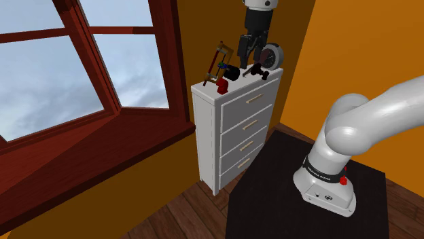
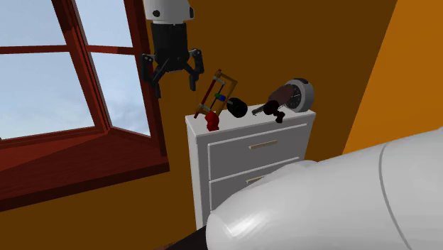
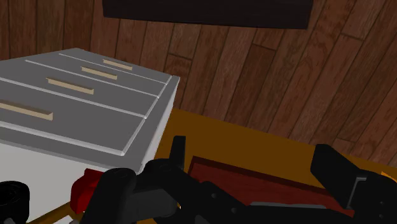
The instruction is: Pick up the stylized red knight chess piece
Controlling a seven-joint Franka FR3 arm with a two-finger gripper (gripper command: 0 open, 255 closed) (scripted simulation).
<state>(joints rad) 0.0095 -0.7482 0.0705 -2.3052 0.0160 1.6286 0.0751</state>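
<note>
1. Currently, your gripper (image 2: 173,85) hangs above the dresser (image 1: 204,136). Its two fingers (image 2: 151,77) are spread wide with nothing between them, probably so they can drop over a piece.
2. The red knight (image 2: 211,122) stands at a front corner of the dresser top. It is below the fingers and off to one side, well apart from them and outside their gap.
3. From the wrist, a red shape, likely the knight, shows just outside one finger. I judge you must shift sideways to centre it before lowering.
4. Just behind the knight leans a tilted wooden frame (image 2: 220,91). Coming straight down from above should keep the fingers off it.
5. Count on the dresser top: one knight, one frame, one black round thing (image 2: 236,108), one black knobbly thing, one dark red-brown thing (image 2: 272,108) and one round dial (image 2: 302,94). That makes six, all lower than the fingers.
6. Count on the dresser front: four drawers (image 1: 248,125), all closed, each with one pale handle.
</note>
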